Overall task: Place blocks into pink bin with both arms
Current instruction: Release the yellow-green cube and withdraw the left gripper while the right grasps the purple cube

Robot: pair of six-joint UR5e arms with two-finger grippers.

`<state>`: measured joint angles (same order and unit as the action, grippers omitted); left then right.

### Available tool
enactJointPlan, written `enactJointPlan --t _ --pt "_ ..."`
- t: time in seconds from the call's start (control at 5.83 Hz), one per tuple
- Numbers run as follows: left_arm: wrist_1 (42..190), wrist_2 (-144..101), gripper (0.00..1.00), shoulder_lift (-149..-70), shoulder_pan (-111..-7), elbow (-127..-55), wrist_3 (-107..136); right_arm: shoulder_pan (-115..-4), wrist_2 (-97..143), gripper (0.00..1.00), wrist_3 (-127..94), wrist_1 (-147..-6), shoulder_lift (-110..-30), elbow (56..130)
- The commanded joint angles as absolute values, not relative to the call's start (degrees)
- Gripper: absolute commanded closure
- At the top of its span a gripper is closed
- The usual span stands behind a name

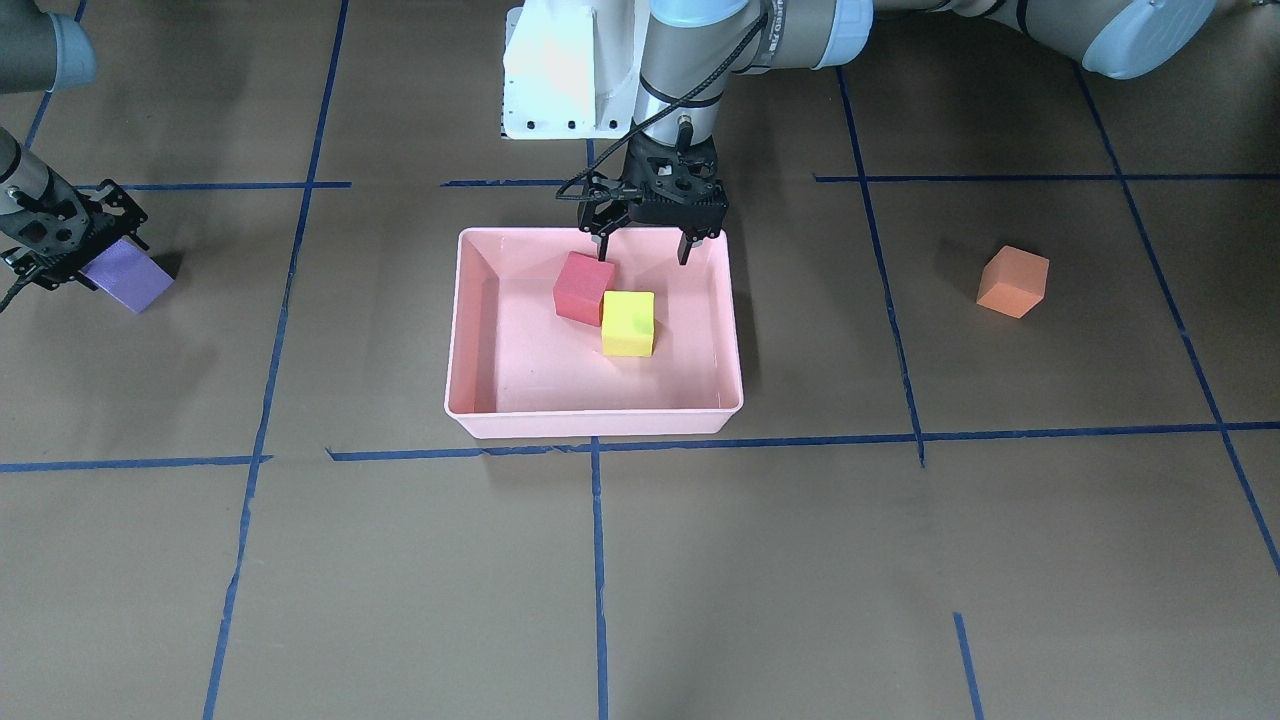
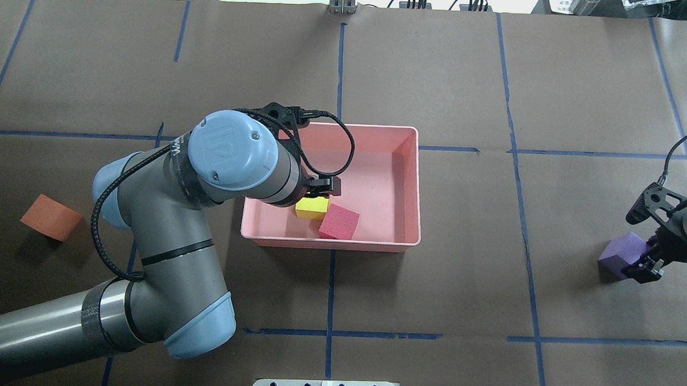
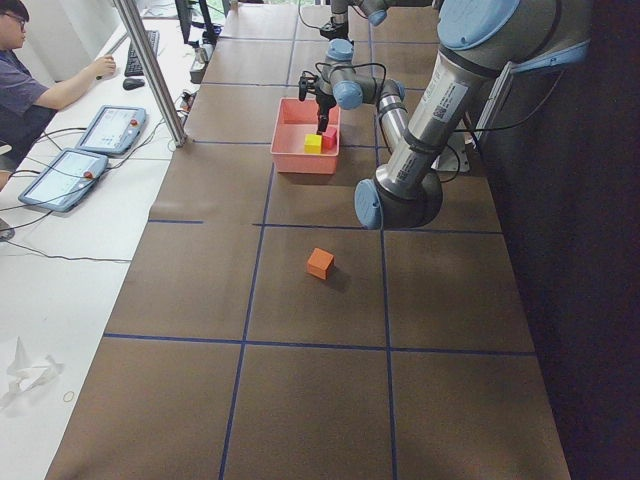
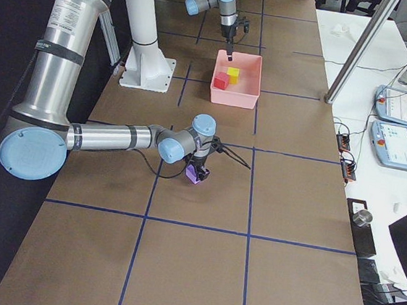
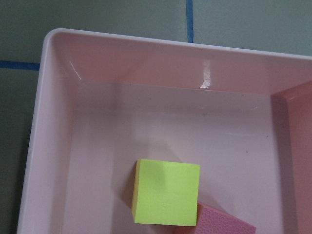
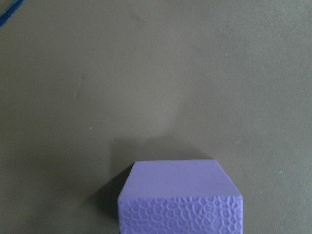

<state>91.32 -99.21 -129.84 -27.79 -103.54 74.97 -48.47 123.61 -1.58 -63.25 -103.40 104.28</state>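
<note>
The pink bin (image 1: 595, 425) sits mid-table and holds the red block (image 1: 583, 288) and the yellow-green block (image 1: 628, 323), which touch. My left gripper (image 1: 645, 250) hangs open and empty high over the half of the bin farther from me. The left wrist view shows the bin (image 5: 48, 97), the yellow-green block (image 5: 166, 191) and a corner of the red one (image 5: 224, 222). My right gripper (image 1: 95, 265) is low at the purple block (image 1: 125, 278), and its fingers look open on either side of it. The orange block (image 1: 1013, 282) lies alone on the paper.
The white pedestal base (image 1: 560, 80) stands just behind the bin. My left arm's elbow (image 2: 164, 267) reaches over the table between the orange block (image 2: 51, 217) and the bin (image 2: 418, 184). Blue tape lines cross the brown paper. An operator (image 3: 25, 70) sits at a side desk.
</note>
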Motion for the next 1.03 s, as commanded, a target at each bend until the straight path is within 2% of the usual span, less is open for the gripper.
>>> enactJointPlan --t 0.0,0.51,0.86 --pt "91.32 -99.58 0.00 -129.73 -27.86 -103.54 74.45 -47.99 124.10 0.51 -8.99 -63.11 -102.22 104.33" --pt "90.79 -101.06 0.00 -123.08 -29.52 -107.56 60.00 -47.99 127.16 0.52 -31.89 -63.63 -95.66 107.83" --pt "91.14 -109.91 0.00 -117.10 -37.40 -108.98 42.80 -46.33 127.18 0.52 -51.41 -67.81 -86.01 109.33"
